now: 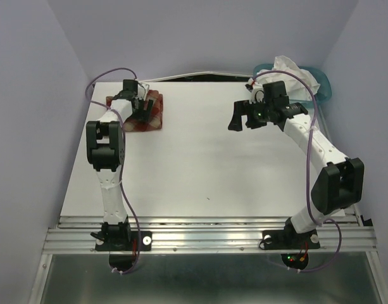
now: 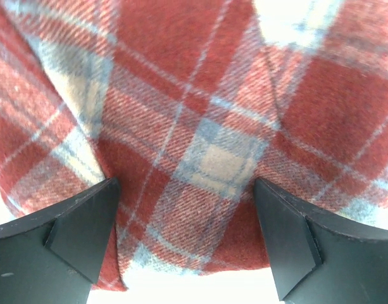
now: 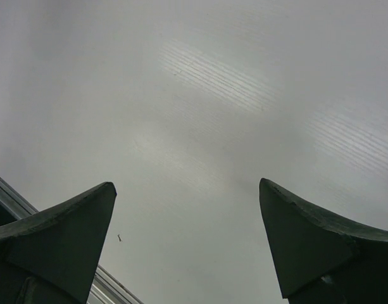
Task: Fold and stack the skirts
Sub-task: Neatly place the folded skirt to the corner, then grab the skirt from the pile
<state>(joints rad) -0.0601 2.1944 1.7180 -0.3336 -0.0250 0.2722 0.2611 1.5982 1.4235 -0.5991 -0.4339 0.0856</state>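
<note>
on the white desk the folded plaid skirt lies far left, the left hand spread wide just over it. the white skirt sits in the teal basket far right; the right hand hangs nearby, spread, empty.

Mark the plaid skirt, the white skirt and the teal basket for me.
plaid skirt (image 1: 154,115): top external view, its uncovered right side.
white skirt (image 1: 294,68): top external view, crumpled top sticking out of the basket.
teal basket (image 1: 325,88): top external view, right-hand rim.
</note>
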